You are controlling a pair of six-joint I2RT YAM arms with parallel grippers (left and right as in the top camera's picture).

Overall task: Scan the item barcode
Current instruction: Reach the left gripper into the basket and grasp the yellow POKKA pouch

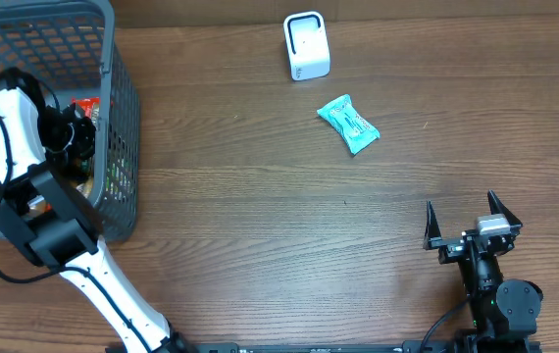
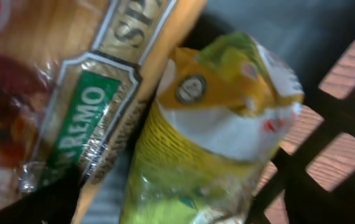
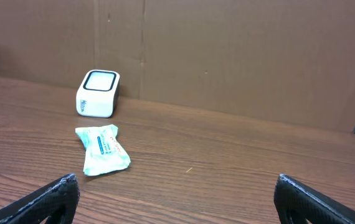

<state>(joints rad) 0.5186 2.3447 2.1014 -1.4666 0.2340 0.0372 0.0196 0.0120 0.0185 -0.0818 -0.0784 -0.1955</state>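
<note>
My left arm reaches down into the grey mesh basket [image 1: 123, 98] at the far left. Its gripper [image 1: 68, 137] is buried among the goods there, and its fingertips show only as a blur at the bottom corners of the left wrist view. The left wrist view is filled by a yellow-green snack packet [image 2: 208, 143], very close, with a gold and brown wrapped packet [image 2: 96, 93] to its left. The white barcode scanner [image 1: 306, 45] [image 3: 98, 93] stands at the back of the table. My right gripper [image 1: 460, 202] [image 3: 176, 186] rests open near the front right, holding nothing.
A teal packet [image 1: 348, 124] [image 3: 103, 149] lies on the wooden table a little in front of the scanner. The basket's dark lattice wall [image 2: 339, 155] crosses the right side of the left wrist view. A cardboard wall [image 3: 227, 56] backs the table.
</note>
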